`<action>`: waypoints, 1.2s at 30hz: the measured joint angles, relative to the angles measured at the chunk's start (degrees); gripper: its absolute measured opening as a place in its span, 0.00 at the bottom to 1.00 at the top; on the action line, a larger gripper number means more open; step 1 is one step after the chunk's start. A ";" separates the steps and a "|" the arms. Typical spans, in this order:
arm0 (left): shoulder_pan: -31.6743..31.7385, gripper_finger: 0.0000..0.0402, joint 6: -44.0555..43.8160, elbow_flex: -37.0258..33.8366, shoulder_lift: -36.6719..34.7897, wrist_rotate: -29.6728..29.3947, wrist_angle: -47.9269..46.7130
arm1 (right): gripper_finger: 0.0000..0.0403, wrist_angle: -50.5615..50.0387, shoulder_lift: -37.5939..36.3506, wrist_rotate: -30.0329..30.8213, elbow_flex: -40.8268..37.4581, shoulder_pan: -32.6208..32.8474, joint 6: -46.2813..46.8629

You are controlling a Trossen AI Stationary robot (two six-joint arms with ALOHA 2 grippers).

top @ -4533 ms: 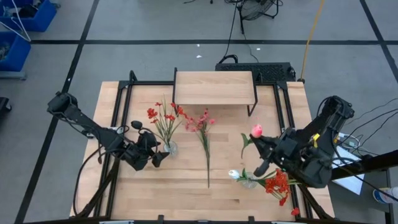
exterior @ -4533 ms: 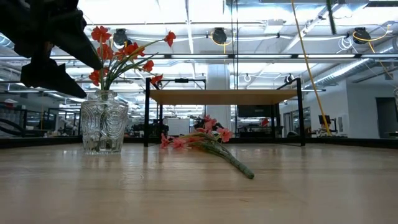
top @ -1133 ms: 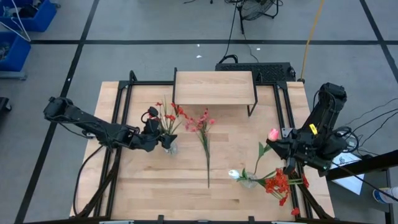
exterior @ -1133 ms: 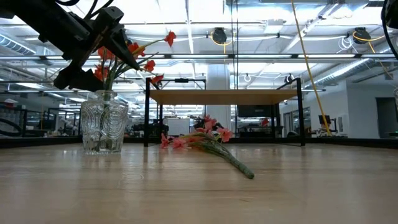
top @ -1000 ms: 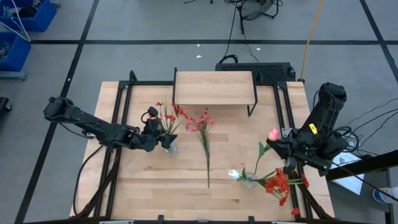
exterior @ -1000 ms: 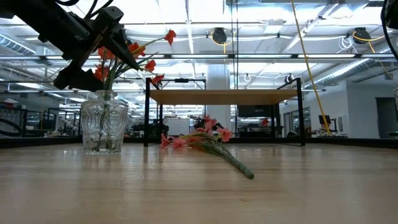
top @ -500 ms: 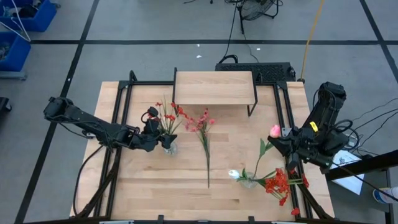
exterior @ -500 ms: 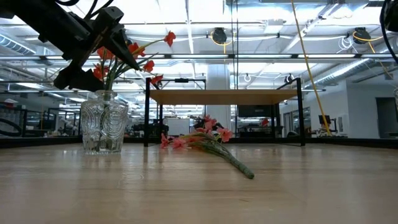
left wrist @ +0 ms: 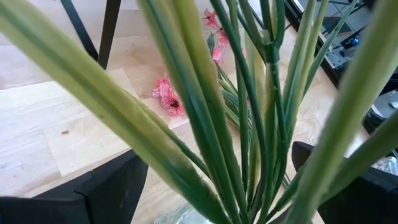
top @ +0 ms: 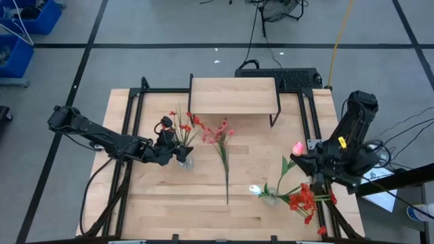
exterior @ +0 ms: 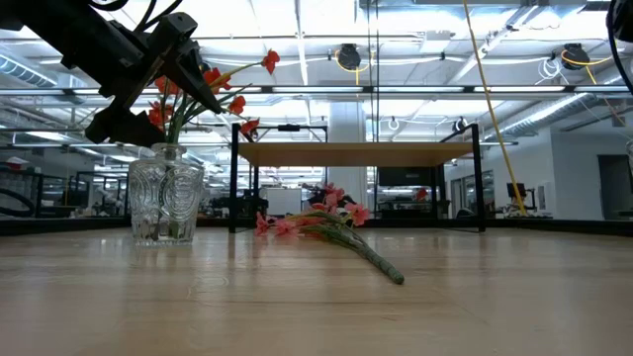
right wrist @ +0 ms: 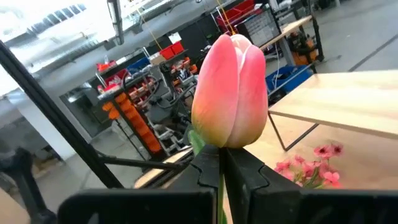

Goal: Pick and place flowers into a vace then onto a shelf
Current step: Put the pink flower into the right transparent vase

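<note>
Pink tulip bud (right wrist: pixel 230 93) sits clamped by its stem in the right gripper (top: pixel 304 163), jaws closed, at the frame's right. Left gripper (top: pixel 169 150), jaws spread wide, straddles red flowers (top: pixel 180 129) in a glass vase (exterior: pixel 165 205), centre-left. Pink stems (top: pixel 222 146) lie below the shelf (top: pixel 233 95).
</note>
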 joint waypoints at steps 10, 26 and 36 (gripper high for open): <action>0.00 0.99 1.40 0.00 0.00 -0.42 0.00 | 0.00 -4.22 3.82 0.07 0.00 -1.85 0.31; 0.00 0.99 1.49 0.00 0.00 0.04 0.00 | 0.00 -6.46 -1.29 0.12 0.02 -4.18 -1.28; 0.00 0.99 1.49 0.00 0.00 0.07 0.00 | 0.01 -16.86 2.79 0.00 0.02 -4.13 6.18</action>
